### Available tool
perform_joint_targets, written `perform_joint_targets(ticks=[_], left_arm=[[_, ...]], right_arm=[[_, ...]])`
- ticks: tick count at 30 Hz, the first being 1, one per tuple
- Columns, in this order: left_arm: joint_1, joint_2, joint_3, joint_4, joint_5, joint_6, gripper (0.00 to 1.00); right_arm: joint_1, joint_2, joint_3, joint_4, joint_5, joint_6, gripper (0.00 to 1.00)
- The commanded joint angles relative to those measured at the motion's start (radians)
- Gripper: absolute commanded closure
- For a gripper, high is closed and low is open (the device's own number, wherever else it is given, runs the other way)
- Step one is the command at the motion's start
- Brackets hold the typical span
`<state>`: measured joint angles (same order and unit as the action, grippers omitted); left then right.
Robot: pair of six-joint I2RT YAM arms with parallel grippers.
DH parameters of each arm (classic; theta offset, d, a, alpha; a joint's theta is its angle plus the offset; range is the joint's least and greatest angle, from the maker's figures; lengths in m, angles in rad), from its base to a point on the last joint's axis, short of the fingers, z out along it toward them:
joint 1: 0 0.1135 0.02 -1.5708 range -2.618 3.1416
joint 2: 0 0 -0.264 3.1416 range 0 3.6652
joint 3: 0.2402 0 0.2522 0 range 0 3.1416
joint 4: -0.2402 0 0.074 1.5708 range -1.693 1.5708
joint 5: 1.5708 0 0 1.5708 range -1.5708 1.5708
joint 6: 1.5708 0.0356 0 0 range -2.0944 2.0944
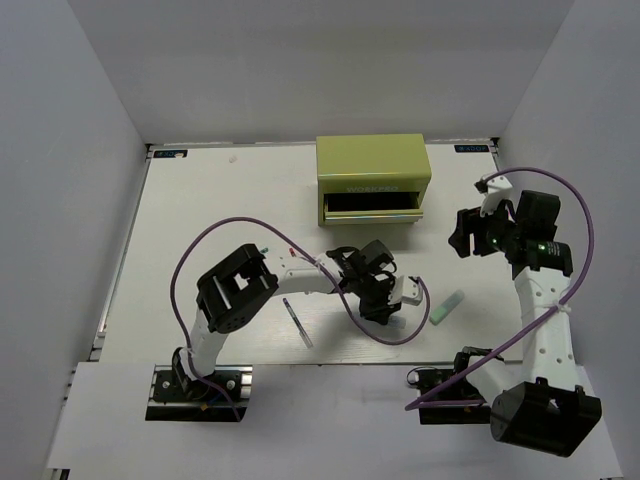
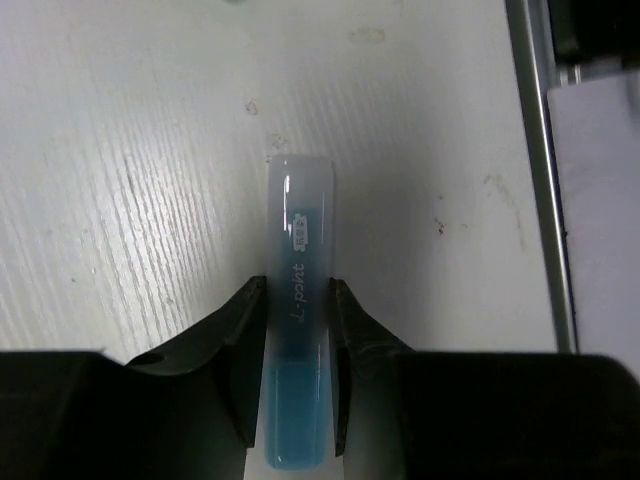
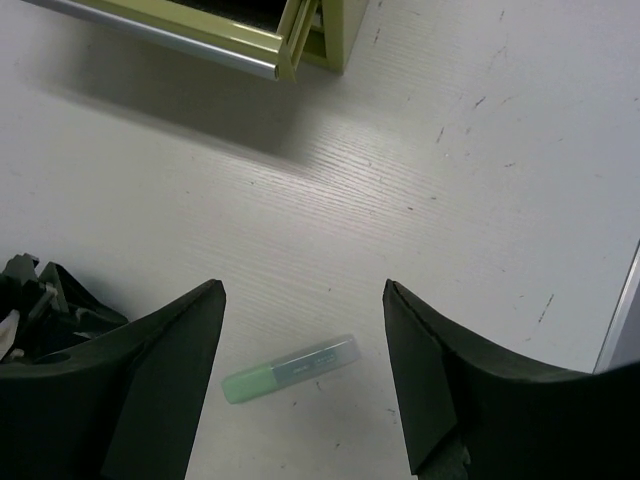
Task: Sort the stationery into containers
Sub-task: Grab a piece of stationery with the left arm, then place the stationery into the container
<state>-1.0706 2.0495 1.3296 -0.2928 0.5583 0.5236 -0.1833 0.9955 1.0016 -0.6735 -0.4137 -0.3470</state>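
Note:
My left gripper (image 1: 385, 300) is low over the table in the middle, and its jaws press both sides of a blue marker (image 2: 300, 250) with a clear cap that lies on the white table. In the left wrist view the gripper (image 2: 298, 288) holds the marker near its middle. My right gripper (image 1: 465, 235) hangs open and empty right of the olive tool chest (image 1: 372, 165). In the right wrist view its jaws (image 3: 302, 290) stand wide above a pale green stick (image 3: 290, 368). The stick also shows in the top view (image 1: 447, 307). The chest's lower drawer (image 1: 372, 207) is pulled open.
A thin dark pen (image 1: 297, 322) lies on the table left of my left gripper. A red-tipped pen (image 1: 289, 249) shows partly by my left forearm. The open drawer's silver handle (image 3: 170, 35) is at the top of the right wrist view. Grey walls ring the table.

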Motion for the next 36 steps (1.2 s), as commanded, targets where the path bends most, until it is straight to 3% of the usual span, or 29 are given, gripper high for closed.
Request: perform_joint_targets(ticks=[1, 4, 7, 16, 23, 27, 36], left_arm=[[0.014, 0.073, -0.014, -0.202, -0.066, -0.161, 1.00], [0.014, 0.097, 0.039, -0.253, -0.083, -0.183, 1.00], [0.014, 0.023, 0.039, -0.211, -0.132, -0.197, 1.00], [0.032, -0.146, 0.196, -0.169, -0.412, -0.197, 1.00], [0.072, -0.224, 0.276, -0.079, -0.566, -0.113, 1.00], [0.097, -0.235, 0.296, 0.016, -0.672, -0.028, 1.00], [0.170, -0.143, 0.329, 0.156, -0.715, 0.098, 1.00]], right_arm=[[-0.005, -0.023, -0.015, 0.022, -0.031, 0.000, 0.29], [-0.007, -0.031, -0.029, 0.025, -0.034, 0.000, 0.29], [-0.004, -0.028, -0.035, 0.017, -0.030, -0.001, 0.28], [-0.005, -0.043, -0.047, 0.015, -0.016, -0.006, 0.28], [-0.002, -0.043, -0.047, 0.019, -0.011, -0.012, 0.28], [-0.005, -0.050, -0.052, 0.015, -0.011, -0.033, 0.28], [-0.004, -0.067, -0.055, 0.011, 0.000, -0.058, 0.28]])
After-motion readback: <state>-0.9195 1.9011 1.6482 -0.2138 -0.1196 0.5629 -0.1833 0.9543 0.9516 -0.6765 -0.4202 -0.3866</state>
